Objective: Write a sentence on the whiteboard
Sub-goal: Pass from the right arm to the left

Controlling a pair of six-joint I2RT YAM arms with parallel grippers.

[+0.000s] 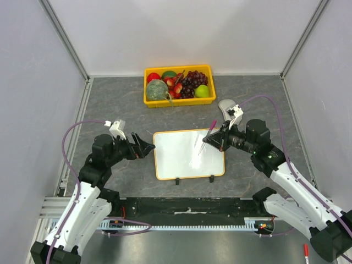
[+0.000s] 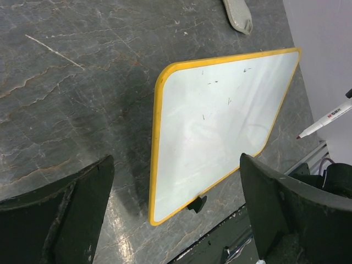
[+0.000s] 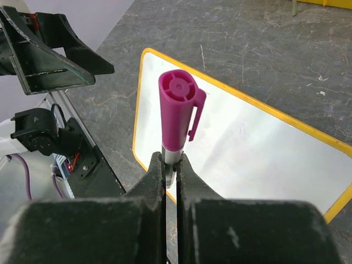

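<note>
So starting on the left, the left gripper (image 1: 147, 148) sits just off the left edge of the whiteboard (image 1: 176, 162), jaws spread wide with nothing between them, and in its own wrist view the two dark fingers (image 2: 71, 214) frame the board from either side. The whiteboard lies flat on the grey stone-look table (image 1: 110, 99), roughly centre between the two arms, yellow-orange rim all round and two small black clips (image 1: 177, 180) on its near edge. Its surface has a few tiny dark specks in the left wrist view. Behind it, well apart, is the yellow fruit tray (image 1: 181, 102) with grapes, a melon and some other fruit. Over the right part of the board there's a marker (image 1: 206, 138) with a magenta cap, tilted, cap end up and away. The right gripper (image 1: 220, 138) is clamped tight on its barrel just below the cap. The tip is well clear of the board. A pale grey pad (image 1: 226, 106) lies just behind that gripper.
</note>
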